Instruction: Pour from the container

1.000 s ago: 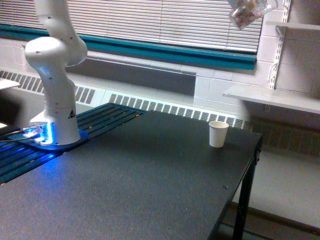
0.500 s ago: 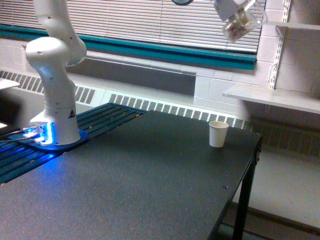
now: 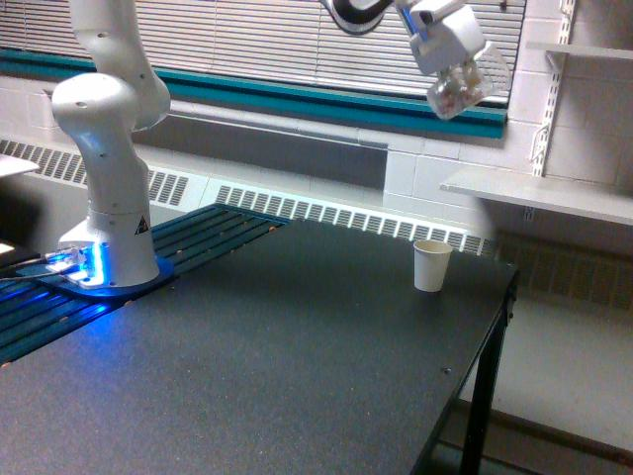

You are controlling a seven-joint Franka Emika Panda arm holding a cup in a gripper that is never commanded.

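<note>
**Cup descends toward the paper cup**

Lowered and shifted toward the exterior view's left, the white gripper (image 3: 457, 67) clamps the small clear container of pinkish-brown bits (image 3: 463, 86), tilted, high above the white paper cup (image 3: 431, 265) on the dark table (image 3: 297, 366). Pouring looks near, not begun.

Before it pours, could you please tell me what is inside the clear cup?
Pinkish-brown bits show through the clear cup, held tilted by the gripper. The jaws cover part of it.

Window blinds (image 3: 297, 40), white brick wall (image 3: 435, 178), seemingly shelves (image 3: 554, 193), black table (image 3: 277, 366).
</note>
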